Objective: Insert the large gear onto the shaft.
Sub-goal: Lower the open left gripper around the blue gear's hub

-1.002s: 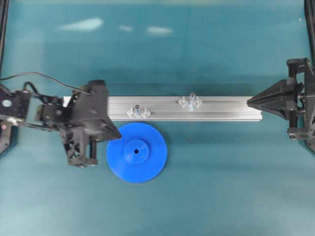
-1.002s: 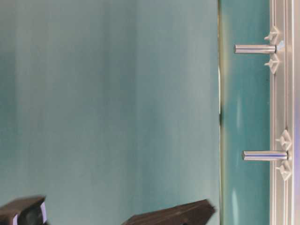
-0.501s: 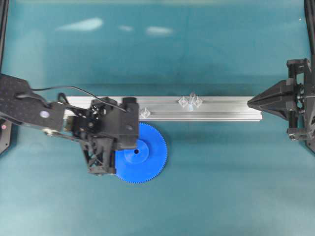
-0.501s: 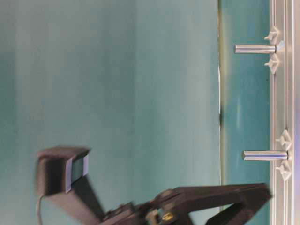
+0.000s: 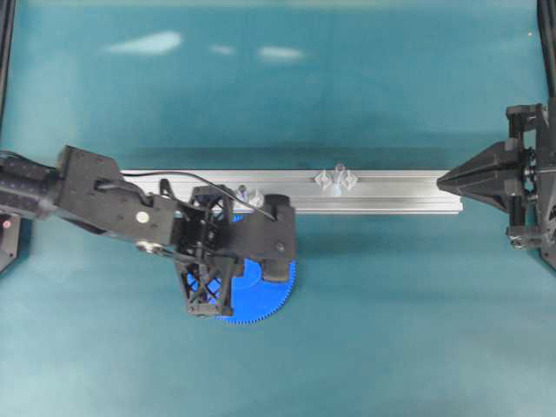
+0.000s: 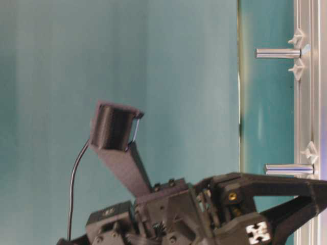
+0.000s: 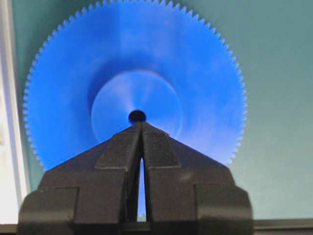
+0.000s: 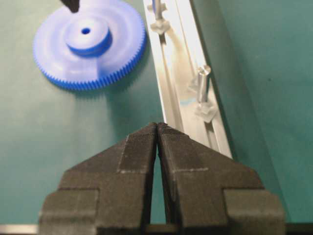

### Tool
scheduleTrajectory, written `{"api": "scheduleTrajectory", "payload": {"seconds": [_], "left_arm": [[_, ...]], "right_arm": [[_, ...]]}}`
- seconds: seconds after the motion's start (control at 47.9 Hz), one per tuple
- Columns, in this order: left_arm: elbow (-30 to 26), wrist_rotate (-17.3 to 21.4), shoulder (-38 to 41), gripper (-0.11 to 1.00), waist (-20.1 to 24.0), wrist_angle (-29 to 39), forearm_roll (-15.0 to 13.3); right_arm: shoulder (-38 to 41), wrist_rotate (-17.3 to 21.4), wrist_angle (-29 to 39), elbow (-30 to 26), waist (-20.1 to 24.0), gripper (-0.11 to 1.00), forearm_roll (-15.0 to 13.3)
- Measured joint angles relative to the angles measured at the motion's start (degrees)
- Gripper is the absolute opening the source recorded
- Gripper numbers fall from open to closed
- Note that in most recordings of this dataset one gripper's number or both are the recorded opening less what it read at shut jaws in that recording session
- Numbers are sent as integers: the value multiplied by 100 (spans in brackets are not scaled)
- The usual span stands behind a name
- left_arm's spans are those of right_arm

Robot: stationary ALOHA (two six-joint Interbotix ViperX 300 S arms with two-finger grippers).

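Observation:
The large blue gear (image 7: 195, 93) lies flat on the teal table in front of the rail; in the overhead view only its lower right rim (image 5: 276, 300) shows under my left arm. My left gripper (image 7: 141, 125) is shut and empty, hovering over the gear with its tips just short of the hub hole (image 7: 137, 116). Two metal shafts stand on the aluminium rail (image 5: 400, 193): one near the left arm (image 5: 248, 193), one further right (image 5: 337, 178). My right gripper (image 8: 157, 126) is shut and empty at the rail's right end (image 5: 439, 180).
In the right wrist view the gear (image 8: 88, 44) lies left of the rail, with the nearer shaft (image 8: 203, 83) ahead. The table-level view shows both shafts (image 6: 278, 53) (image 6: 288, 169) as pegs and the left arm (image 6: 204, 214) low in frame.
My left arm has swung right and over the gear, now covering most of it and part of the left shaft. The gear, shafts and right arm have not moved.

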Motion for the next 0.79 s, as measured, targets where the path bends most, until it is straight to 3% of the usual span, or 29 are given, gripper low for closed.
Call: {"api": "scheduleTrajectory", "payload": {"seconds": [0.292,0.397,0.501,0.689,0.793], "left_arm": [[-70,316,97,1,-18,53,0],[-70,360,97,8,-18,70,0],[-70,378,105,27,-18,70,-9],[-79,343,176,80,-18,70,0],[-97,387,202,94,-18,70,0]], "right_arm": [[-44,0,0,53,9,12,0],[-62,9,0,70,0,12,0],[-79,26,0,123,0,12,0],[-123,281,-18,229,9,12,0],[-167,308,-18,237,0,12,-9]]}}
